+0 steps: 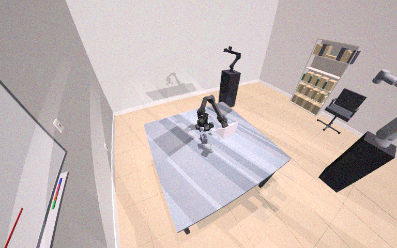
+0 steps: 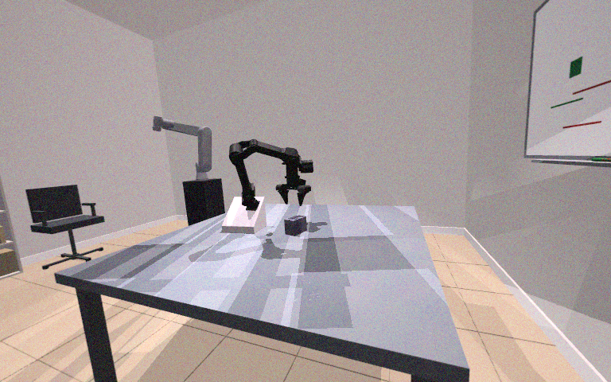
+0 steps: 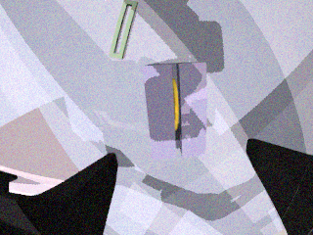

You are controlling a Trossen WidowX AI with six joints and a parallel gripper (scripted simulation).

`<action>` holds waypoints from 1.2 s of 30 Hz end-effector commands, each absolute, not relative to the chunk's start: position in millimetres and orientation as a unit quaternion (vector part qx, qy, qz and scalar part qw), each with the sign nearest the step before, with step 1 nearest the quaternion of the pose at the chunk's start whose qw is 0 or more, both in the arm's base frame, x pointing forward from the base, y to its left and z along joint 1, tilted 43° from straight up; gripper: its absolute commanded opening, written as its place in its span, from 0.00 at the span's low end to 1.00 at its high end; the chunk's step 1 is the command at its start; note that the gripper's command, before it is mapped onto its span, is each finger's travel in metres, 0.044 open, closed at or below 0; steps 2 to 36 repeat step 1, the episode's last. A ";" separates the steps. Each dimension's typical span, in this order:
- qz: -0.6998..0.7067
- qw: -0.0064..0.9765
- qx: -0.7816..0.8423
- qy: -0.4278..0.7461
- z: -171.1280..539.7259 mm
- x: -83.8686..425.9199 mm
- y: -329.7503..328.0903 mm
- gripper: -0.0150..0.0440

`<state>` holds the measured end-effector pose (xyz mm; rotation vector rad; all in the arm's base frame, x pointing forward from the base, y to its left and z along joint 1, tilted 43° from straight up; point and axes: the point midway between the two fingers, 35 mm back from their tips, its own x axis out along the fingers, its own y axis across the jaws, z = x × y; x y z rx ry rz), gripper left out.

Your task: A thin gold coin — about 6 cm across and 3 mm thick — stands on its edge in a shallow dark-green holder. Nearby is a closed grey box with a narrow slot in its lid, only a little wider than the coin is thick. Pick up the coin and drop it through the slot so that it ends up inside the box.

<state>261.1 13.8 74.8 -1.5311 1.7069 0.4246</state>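
In the slot of the box (image 1: 203, 138) (image 2: 294, 226) (image 3: 161, 110), your coin (image 3: 176, 105) looks stiff, prob slippery; w/ gripper (image 1: 203, 127) (image 2: 293, 204) (image 3: 184, 153) jaws wide open, pinch its faces if it jams, tbh.

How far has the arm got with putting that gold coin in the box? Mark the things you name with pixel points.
Done: the coin (image 3: 176, 105) is out of its green holder (image 1: 210, 146) (image 3: 116, 55) and at the slot of the grey box (image 1: 203, 138) (image 2: 295, 225) (image 3: 161, 108).
In hand: nothing; the gripper (image 1: 203, 131) (image 2: 293, 203) (image 3: 184, 153) is open above the box.
Left: perhaps nothing, but I cannot tell whether the coin is fully inside.
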 end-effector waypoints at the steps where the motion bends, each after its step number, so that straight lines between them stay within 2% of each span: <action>1: 0.167 0.397 -0.603 0.671 77.1 261.2 16.0 1.00; 36: 0.167 0.397 -0.603 0.671 77.1 261.2 16.0 1.00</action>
